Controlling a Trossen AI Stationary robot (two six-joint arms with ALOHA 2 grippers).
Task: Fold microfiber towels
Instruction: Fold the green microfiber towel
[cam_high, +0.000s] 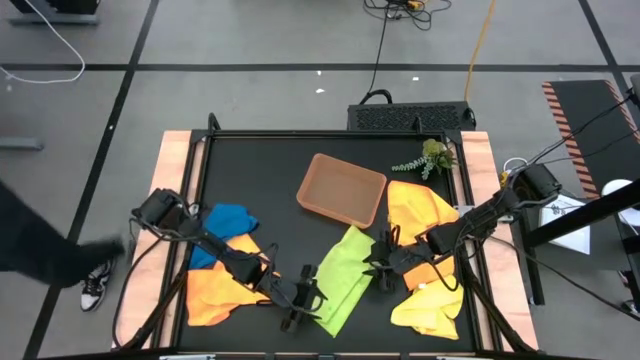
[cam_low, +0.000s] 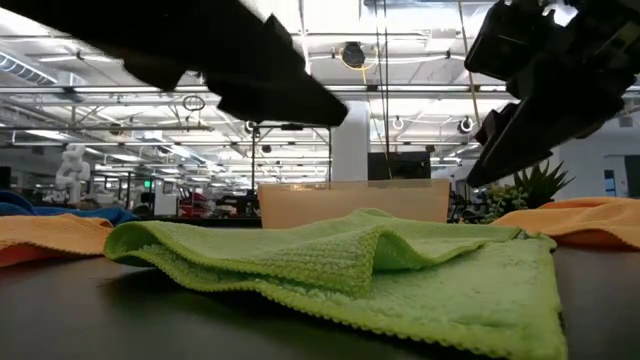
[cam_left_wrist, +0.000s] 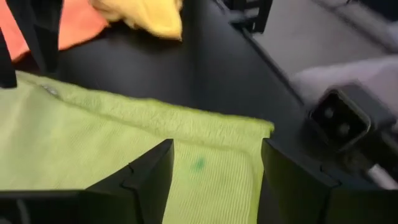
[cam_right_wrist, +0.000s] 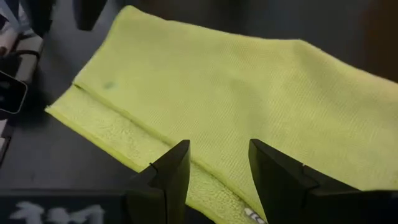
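Lime green towel (cam_high: 345, 275) folded mid-counter (cam_high: 260, 170), long axis diagonal from front-left toward tray (cam_high: 342, 189). Left gripper (cam_high: 308, 297) open over near end; right gripper (cam_high: 381, 266) open, empty, above right edge.

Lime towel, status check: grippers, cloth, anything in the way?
Left gripper open over lime green towel, nothing held. Right gripper open at its opposite edge, empty. Towel folded over, flat mid-table. Brown tray just behind, apart.
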